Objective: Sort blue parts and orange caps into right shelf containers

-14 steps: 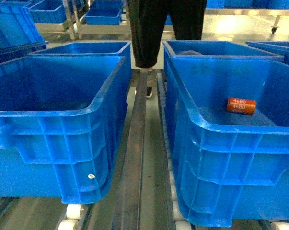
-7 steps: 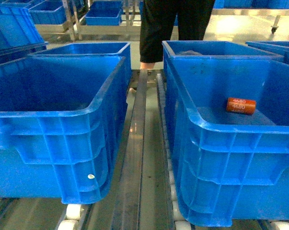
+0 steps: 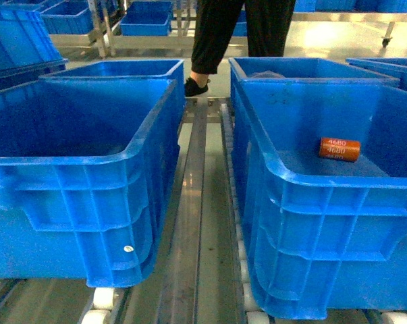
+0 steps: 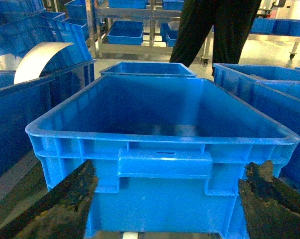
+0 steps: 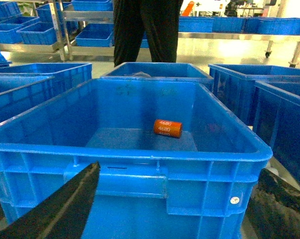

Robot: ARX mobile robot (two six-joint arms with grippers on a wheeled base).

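Observation:
One orange cap (image 3: 339, 149) marked "4680" lies on its side on the floor of the right-hand large blue crate (image 3: 338, 183), toward its far right. The right wrist view shows the same orange cap (image 5: 167, 128) inside that crate (image 5: 140, 152). The left large blue crate (image 3: 68, 162) looks empty, also in the left wrist view (image 4: 159, 138). No blue parts are in view. My left gripper (image 4: 174, 169) is open, facing the left crate's near wall. My right gripper (image 5: 178, 172) is open before the right crate's near wall. Neither holds anything.
A person's legs (image 3: 220, 34) stand behind the crates. A metal rail (image 3: 200, 202) runs between the two crates, which rest on white rollers (image 3: 103, 297). More blue crates (image 3: 115, 67) stand behind, and racks of small bins (image 3: 146, 20) farther back.
The person's legs behind the crates are still in about the same place, one foot now lifted. The crates and the orange cap have not moved.

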